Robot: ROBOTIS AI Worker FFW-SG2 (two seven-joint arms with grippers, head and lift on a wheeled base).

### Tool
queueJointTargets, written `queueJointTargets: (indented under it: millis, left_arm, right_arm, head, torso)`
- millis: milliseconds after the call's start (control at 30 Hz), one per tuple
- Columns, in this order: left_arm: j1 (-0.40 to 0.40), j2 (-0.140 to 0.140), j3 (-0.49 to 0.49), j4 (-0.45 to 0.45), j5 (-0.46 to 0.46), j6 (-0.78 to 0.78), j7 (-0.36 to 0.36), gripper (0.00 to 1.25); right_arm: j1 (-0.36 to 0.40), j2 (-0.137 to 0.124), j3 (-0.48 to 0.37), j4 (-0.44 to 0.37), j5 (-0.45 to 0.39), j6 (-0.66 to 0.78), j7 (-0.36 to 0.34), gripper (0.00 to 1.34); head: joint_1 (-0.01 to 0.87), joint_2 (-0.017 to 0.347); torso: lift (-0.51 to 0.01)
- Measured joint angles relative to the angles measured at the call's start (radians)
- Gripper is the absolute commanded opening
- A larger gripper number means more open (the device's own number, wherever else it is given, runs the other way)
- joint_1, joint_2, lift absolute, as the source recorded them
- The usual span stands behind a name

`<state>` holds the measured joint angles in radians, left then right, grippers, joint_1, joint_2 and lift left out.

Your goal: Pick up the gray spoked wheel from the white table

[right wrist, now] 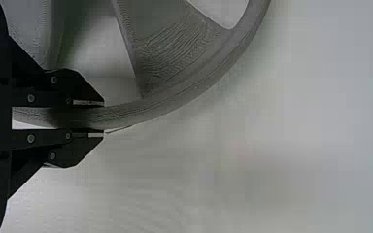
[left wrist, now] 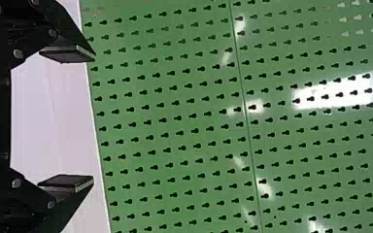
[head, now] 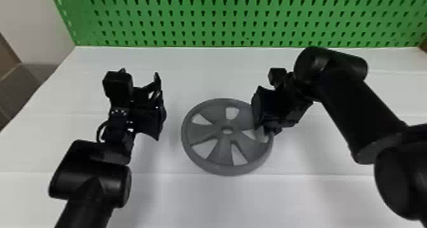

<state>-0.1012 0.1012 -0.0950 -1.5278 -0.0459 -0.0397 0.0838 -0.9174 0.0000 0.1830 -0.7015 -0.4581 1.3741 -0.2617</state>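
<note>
The gray spoked wheel [head: 223, 152] lies at the middle of the white table [head: 203, 198] in the head view. At the wheel's right side is my right gripper [head: 268, 132]. In the right wrist view the right gripper [right wrist: 102, 118] is shut on the rim of the wheel [right wrist: 189, 85], one finger on each side of it. My left gripper [head: 159, 106] is left of the wheel and apart from it. The left wrist view has the left gripper [left wrist: 93, 119] open, with nothing between its fingers.
A green pegboard [head: 222, 17] stands along the table's back edge. The right forearm reaches over the table's right part, the left one over its front left part.
</note>
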Motion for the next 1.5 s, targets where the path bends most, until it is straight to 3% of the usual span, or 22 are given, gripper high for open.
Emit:
queueJointTargets:
  millis: [933, 1167, 1500]
  left_arm:
    - [0.004, 0.0, 0.007, 0.0, 0.002, 0.001, 0.0, 0.88]
    - [0.01, 0.0, 0.012, 0.0, 0.003, 0.0, 0.0, 0.88]
    - [0.013, 0.002, 0.015, -0.001, 0.004, 0.0, 0.0, 0.88]
  right_arm:
    - [-0.012, 0.0, -0.001, -0.017, -0.015, 0.026, 0.001, 0.1]
    - [-0.003, 0.0, -0.018, -0.112, -0.009, 0.039, 0.001, 0.1]
    - [0.083, 0.0, -0.03, -0.301, 0.003, -0.107, 0.001, 0.1]
  head:
    - [0.782, 0.057]
    - [0.782, 0.057]
    - [0.782, 0.057]
  torso:
    - [-0.097]
    - [-0.097]
    - [-0.097]
